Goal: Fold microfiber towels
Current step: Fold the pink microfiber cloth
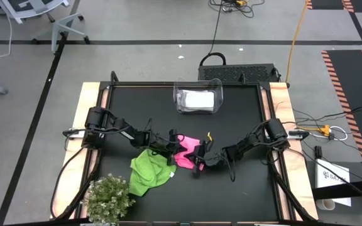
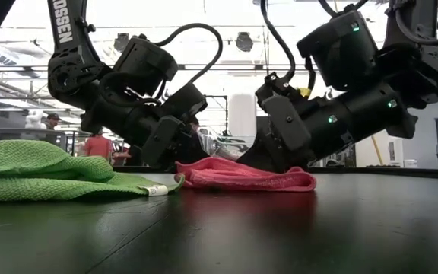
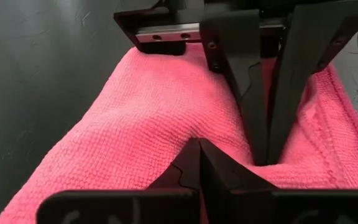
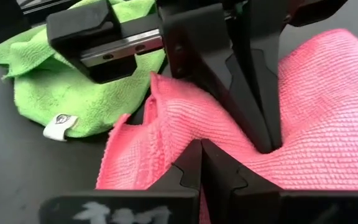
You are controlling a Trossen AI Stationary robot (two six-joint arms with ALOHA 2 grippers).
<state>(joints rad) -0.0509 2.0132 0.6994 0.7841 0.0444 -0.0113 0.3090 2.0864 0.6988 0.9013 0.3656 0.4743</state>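
Pink towel (image 1: 186, 154) — pinched, both arms' fingers (image 3: 253, 124)

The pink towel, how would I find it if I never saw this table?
Look at the black table, near its middle where both arms meet. The pink towel lies there, pinched by the left gripper and right gripper. The green towel beside it lies loose.
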